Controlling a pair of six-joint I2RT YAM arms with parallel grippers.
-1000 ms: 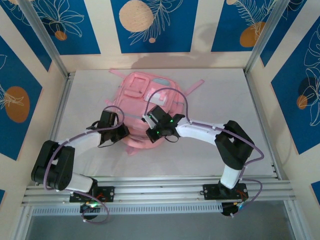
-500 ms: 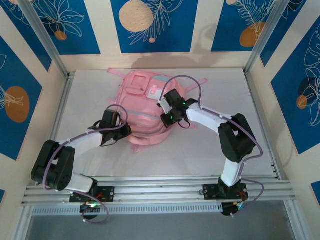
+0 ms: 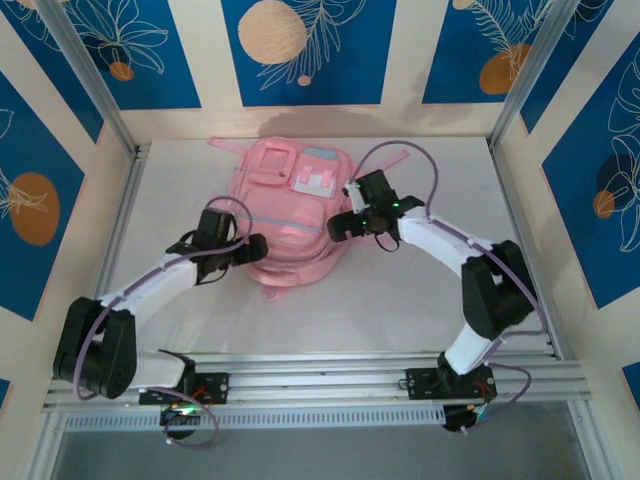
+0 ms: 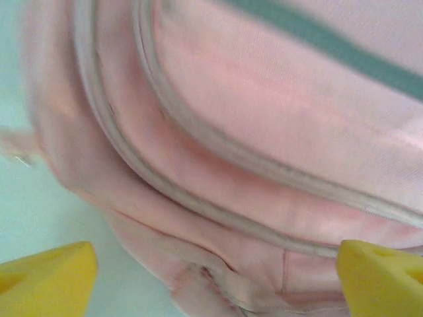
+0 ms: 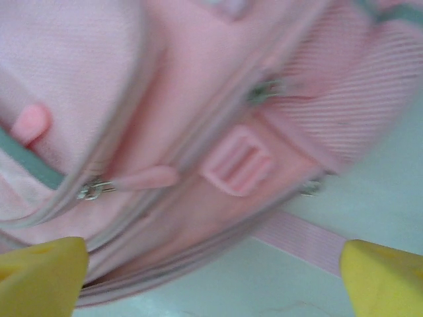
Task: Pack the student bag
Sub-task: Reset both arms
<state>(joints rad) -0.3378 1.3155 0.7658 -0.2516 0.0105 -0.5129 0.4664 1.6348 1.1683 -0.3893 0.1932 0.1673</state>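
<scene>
From the top camera I see the bag (image 3: 285, 215) lying flat on the white table (image 3: 430, 300), a little above and left of the frame's centre, its straps (image 3: 392, 158) trailing toward the back wall and a pale patch (image 3: 316, 181) near its upper edge. My left gripper (image 3: 254, 247) sits at the bag's lower left edge, and my right gripper (image 3: 338, 228) is at its right edge, so the two arms flank it. On the left wrist camera the yellow pads (image 4: 46, 281) sit in the two bottom corners, spread wide, with nothing pinched. The pink fabric with its grey piping (image 4: 198, 139) fills the frame beyond them, and a teal band (image 4: 344, 56) crosses the upper right. On the right wrist camera the pads (image 5: 41, 276) are likewise far apart in the bottom corners, holding nothing. Beyond them I see, somewhat blurred, the bag's side with a pink buckle (image 5: 238, 162), a zip pull (image 5: 142, 178) and a strap running to the lower right over the table.
</scene>
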